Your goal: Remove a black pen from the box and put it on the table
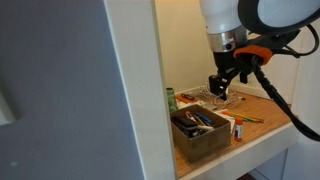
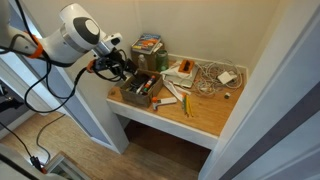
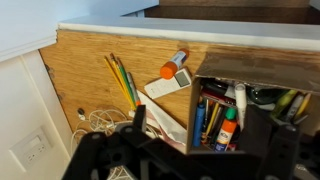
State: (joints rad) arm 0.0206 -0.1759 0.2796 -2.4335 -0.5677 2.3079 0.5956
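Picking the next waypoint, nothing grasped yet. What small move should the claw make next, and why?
Probably shift the open claw over the box. It hangs empty above the table, off to the box's side, while the pens lie inside the box.

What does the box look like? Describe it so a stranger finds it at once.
Start at the wooden table with the white front edge. At the end near the gripper stands the box, open-topped and full of pens. It is dark brown-grey with straight walls, bigger than anything around it.

Cream alcove walls (image 2: 200, 30), white frame post (image 1: 138, 90), grey panel (image 1: 55, 60), brown wooden floor (image 2: 160, 160) below.
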